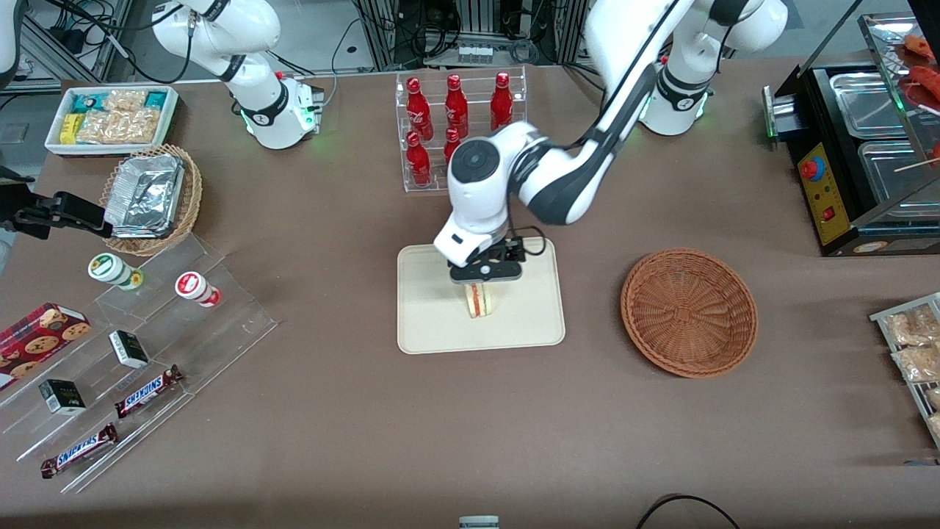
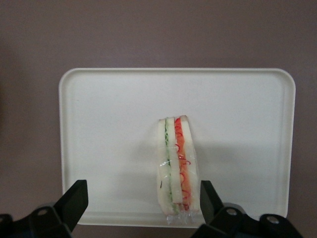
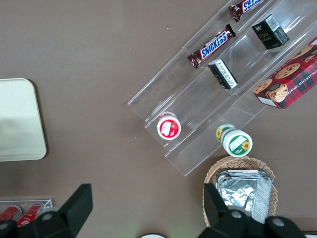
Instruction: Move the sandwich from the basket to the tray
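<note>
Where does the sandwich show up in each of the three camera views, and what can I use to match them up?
Front view: the sandwich stands on the tray, right under the gripper, whose fingers are open.
Left wrist view: the sandwich stands on the tray, well below the open fingers.
Right wrist view: not in it; only a corner of the tray shows.
Shared landmark: the tray.

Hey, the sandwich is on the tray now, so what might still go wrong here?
The sandwich stands on its narrow edge on the tray, so it may tip over. The open tool is already well above it, clear of its wrap; lifting away won't drag or topple it. The basket is already empty.
</note>
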Tool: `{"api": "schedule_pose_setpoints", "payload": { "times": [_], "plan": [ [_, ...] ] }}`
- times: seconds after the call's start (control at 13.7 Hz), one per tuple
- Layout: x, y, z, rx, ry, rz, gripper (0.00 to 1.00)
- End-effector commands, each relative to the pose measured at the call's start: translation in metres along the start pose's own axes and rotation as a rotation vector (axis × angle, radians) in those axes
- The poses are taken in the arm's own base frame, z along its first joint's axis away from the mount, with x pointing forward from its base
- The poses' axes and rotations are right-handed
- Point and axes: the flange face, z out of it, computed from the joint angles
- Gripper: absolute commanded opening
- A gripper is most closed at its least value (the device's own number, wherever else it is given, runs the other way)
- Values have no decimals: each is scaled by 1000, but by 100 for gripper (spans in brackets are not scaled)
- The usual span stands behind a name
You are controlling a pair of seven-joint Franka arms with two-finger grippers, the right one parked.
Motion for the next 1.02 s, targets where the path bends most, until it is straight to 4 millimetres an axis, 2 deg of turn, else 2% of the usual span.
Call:
{"api": "schedule_pose_setpoints", "payload": {
  "times": [0.0, 0.15, 0.29, 0.44, 0.66, 0.95],
  "plan": [
    [15, -46, -60, 10, -17, -73, 100],
    [35, -90, -100, 22, -19, -140, 100],
    [47, -129, -129, 41, -35, -125, 100],
    [62, -178, -157, 7, -86, -90, 100],
    [75, -247, -189, 17, -119, -29, 100],
    [86, -322, -215, 20, -140, 29, 100]
  ]
}}
